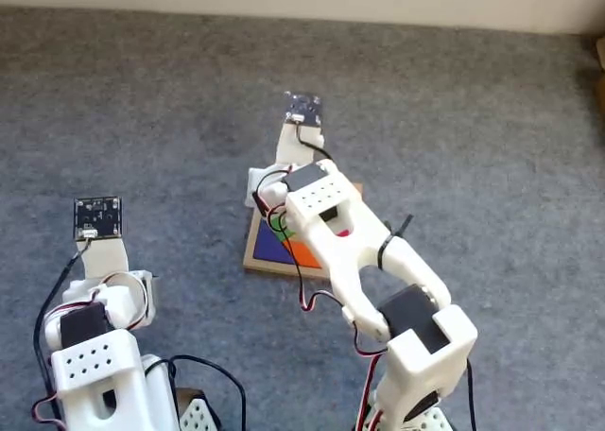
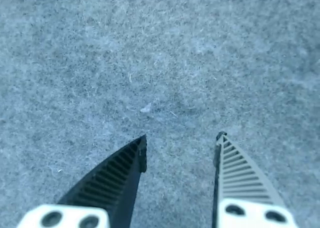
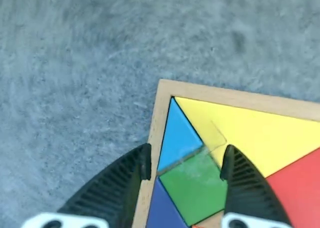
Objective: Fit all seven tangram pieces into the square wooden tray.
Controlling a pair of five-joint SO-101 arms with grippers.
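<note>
The square wooden tray [image 3: 157,119] lies on grey carpet with coloured pieces fitted flat in it: a light blue triangle [image 3: 178,136], a yellow triangle [image 3: 250,133], a green square [image 3: 195,184], a red piece [image 3: 300,184] and a dark blue piece [image 3: 161,213]. My right gripper [image 3: 186,162] hangs open just above the tray's corner. Its black finger [image 3: 135,178] is over the rim and its other finger [image 3: 240,183] over the green and yellow pieces, with nothing held. In the high view the right arm [image 1: 326,209] covers most of the tray [image 1: 251,257]. My left gripper [image 2: 181,145] stands open over bare carpet.
Grey carpet [image 1: 473,119] surrounds the tray on every side. The left arm [image 1: 95,308] stands at the near left, well apart from the tray. A pale wall runs along the far edge.
</note>
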